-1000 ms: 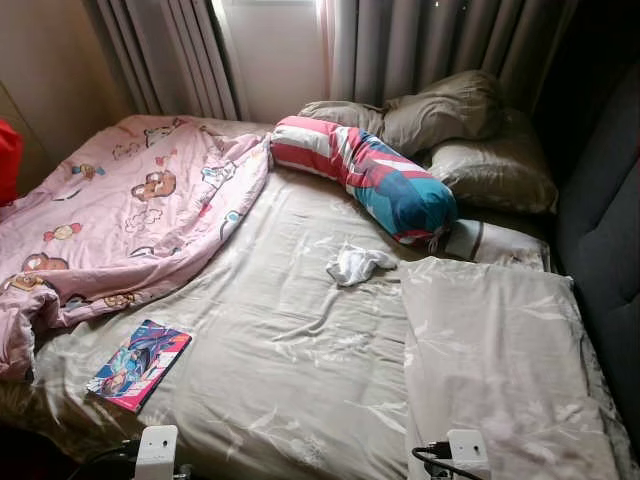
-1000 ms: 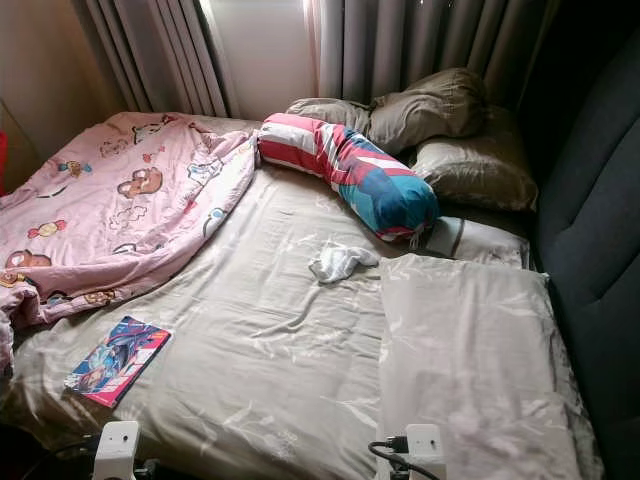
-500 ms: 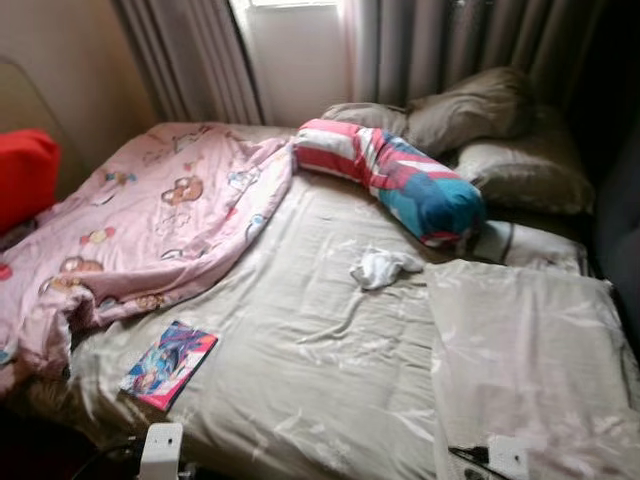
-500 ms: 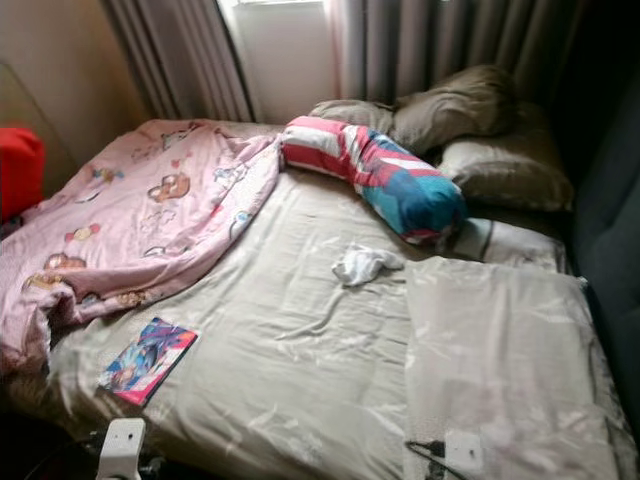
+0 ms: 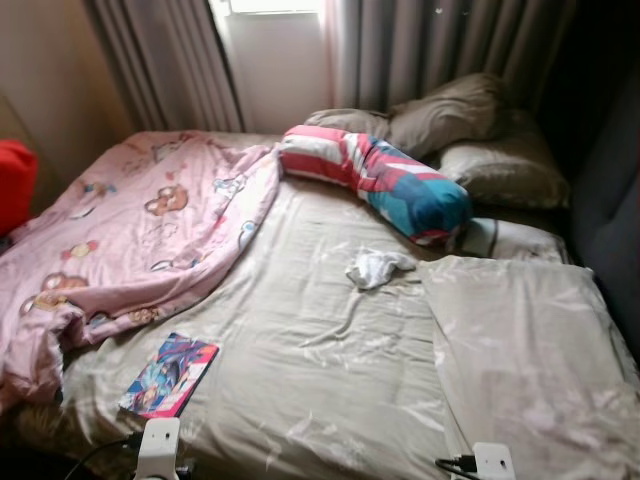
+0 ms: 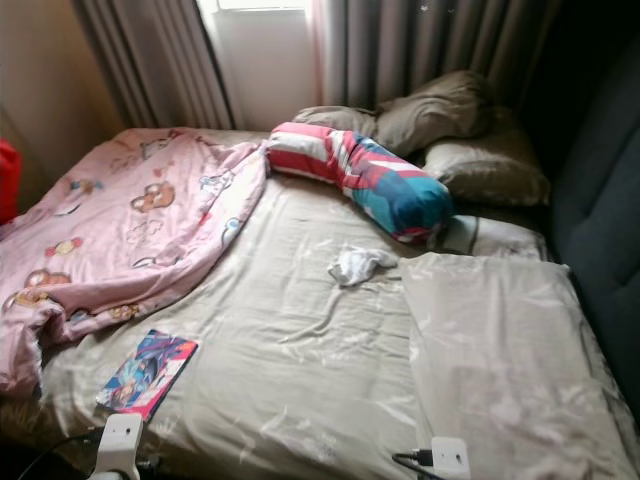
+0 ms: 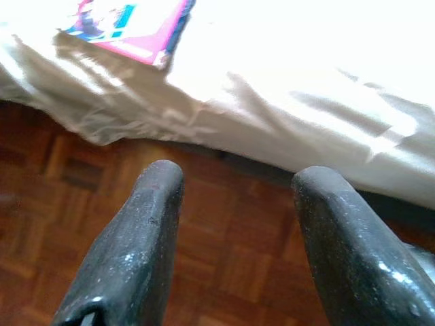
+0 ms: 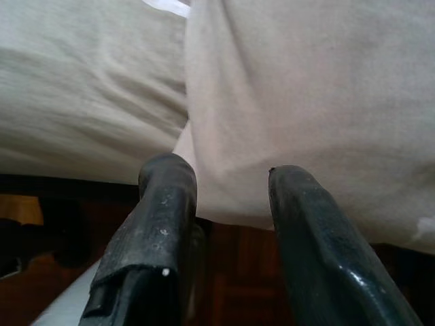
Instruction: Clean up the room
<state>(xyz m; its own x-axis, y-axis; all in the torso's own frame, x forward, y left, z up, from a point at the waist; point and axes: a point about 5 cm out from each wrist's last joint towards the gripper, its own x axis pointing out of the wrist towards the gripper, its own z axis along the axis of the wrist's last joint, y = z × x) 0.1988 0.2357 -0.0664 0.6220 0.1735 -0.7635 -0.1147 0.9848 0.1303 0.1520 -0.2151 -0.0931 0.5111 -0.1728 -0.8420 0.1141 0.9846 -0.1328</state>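
An unmade bed [image 5: 320, 350] with a beige sheet lies before me. A crumpled white cloth [image 5: 375, 266] lies mid-bed. A colourful book [image 5: 168, 375] rests near the front left corner, also seen as the book [image 7: 129, 27] in the left wrist view. A pink cartoon blanket [image 5: 130, 235] is bunched on the left half. A striped red, white and blue bolster [image 5: 385, 182] lies across the head, by brown pillows [image 5: 470, 135]. My left gripper [image 7: 234, 197] is open above the wooden floor at the bed's edge. My right gripper [image 8: 228, 187] is open at the edge of a folded beige cover [image 5: 530, 360].
Grey curtains [image 5: 420, 50] and a bright window [image 5: 270, 50] stand behind the bed. A dark padded headboard [image 5: 610, 200] runs along the right. A red object [image 5: 12, 185] sits at the far left. Parquet floor [image 7: 81, 224] lies below the bed edge.
The whole picture shifted as my head camera moved; the bed's things kept their places. The arms stay low at the bed's front edge.
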